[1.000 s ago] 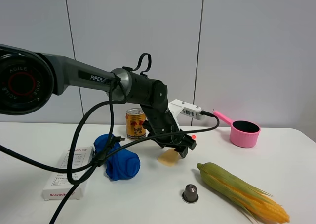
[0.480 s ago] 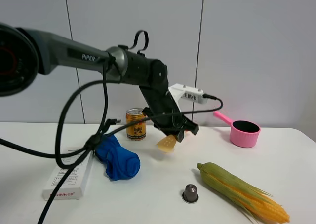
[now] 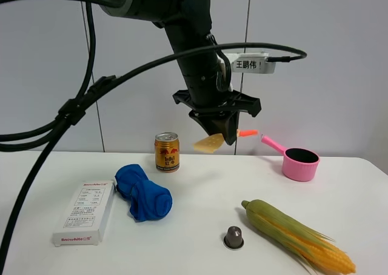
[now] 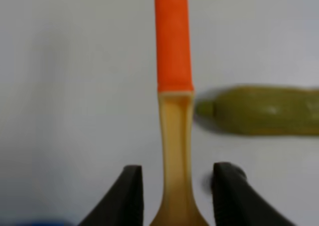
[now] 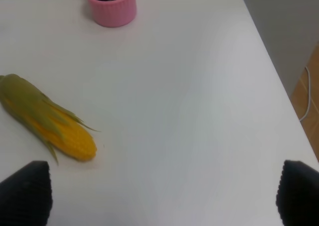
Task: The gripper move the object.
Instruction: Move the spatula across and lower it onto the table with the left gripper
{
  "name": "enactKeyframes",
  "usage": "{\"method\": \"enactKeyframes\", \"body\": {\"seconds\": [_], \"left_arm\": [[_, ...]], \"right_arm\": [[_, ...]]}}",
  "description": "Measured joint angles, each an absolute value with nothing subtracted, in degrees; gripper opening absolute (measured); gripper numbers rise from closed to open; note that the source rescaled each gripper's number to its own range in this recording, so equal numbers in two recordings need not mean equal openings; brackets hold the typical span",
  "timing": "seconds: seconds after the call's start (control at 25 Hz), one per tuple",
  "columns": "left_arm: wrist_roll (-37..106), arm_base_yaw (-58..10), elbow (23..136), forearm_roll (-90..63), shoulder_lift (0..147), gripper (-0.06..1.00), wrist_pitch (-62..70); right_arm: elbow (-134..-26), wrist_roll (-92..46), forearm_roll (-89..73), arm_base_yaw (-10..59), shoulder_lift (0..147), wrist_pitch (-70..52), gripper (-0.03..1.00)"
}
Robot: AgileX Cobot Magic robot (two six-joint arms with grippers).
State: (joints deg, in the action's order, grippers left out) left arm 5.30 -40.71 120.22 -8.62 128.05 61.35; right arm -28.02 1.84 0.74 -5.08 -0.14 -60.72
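Left end effector (image 3: 222,131) clamped on toy spatula (image 3: 210,143) neck, held high above desk (image 3: 200,193), handle toward 3 o'clock, likely clearing drink can (image 3: 167,152) for transfer; right end effector (image 5: 162,193) spread, empty.

Robotics lab bench, pretty clearly. Bare white table (image 3: 200,193) backed by grey panelled wall (image 3: 315,57); cabled black gripper (image 3: 225,129) seen overhead; mismatched props laid out: toy corn (image 3: 297,235), pink saucepan (image 3: 301,164), drink can (image 3: 167,152).
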Motion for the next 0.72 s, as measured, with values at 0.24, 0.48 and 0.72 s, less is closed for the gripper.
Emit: {"method": "enactKeyframes", "body": {"seconds": [0.24, 0.48, 0.72], "left_arm": [[5.2, -43.4, 120.2, -13.2, 126.5, 0.0, 65.7], [5.2, -48.2, 120.2, -13.6, 124.1, 0.0, 63.9], [6.0, -51.2, 120.2, -9.5, 122.0, 0.0, 59.3]], "right_arm": [[-28.0, 1.8, 0.7, -5.1, -0.1, -60.7, 1.0], [-28.0, 1.8, 0.7, -5.1, -0.1, -60.7, 1.0], [-28.0, 1.8, 0.7, -5.1, -0.1, -60.7, 1.0]]}}
